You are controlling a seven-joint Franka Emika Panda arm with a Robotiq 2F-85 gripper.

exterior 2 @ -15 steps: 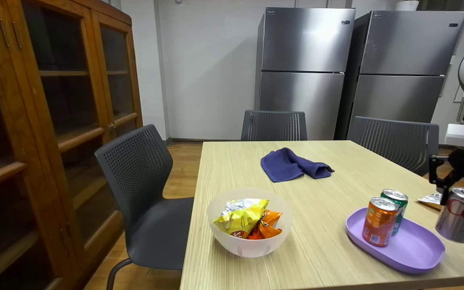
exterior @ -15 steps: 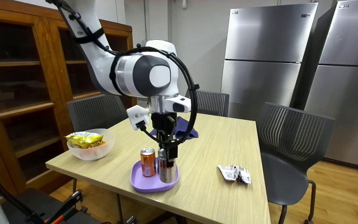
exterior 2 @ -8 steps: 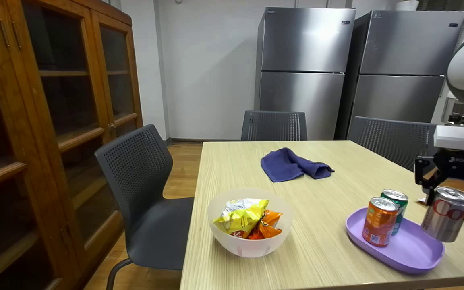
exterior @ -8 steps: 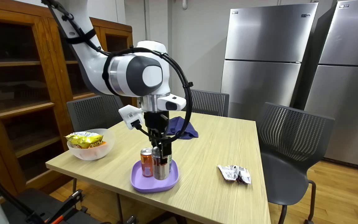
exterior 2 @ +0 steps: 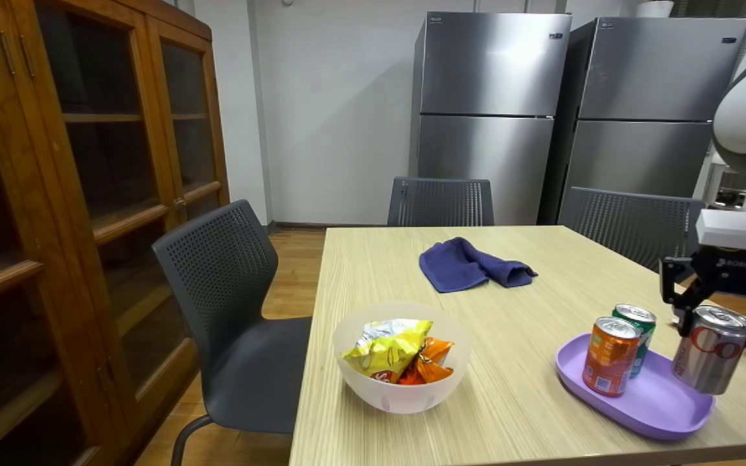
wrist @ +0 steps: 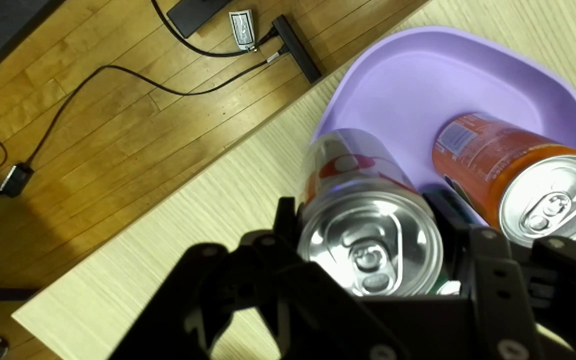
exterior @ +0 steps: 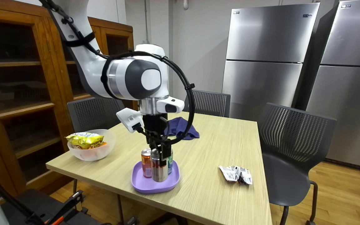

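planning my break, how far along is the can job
Near the end, it seems. Done: the orange can and green can stand in the tray. In hand: the silver can, gripped by the end effector over the tray; whether its base touches down is unclear. Left, probably: settling and releasing it, since the grip is not yet undone.

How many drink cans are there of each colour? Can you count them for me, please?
Silver can: 1, held in the gripper
Orange can: 1, standing on the purple tray
Green can: 1, right by the orange one
Total: 3 cans
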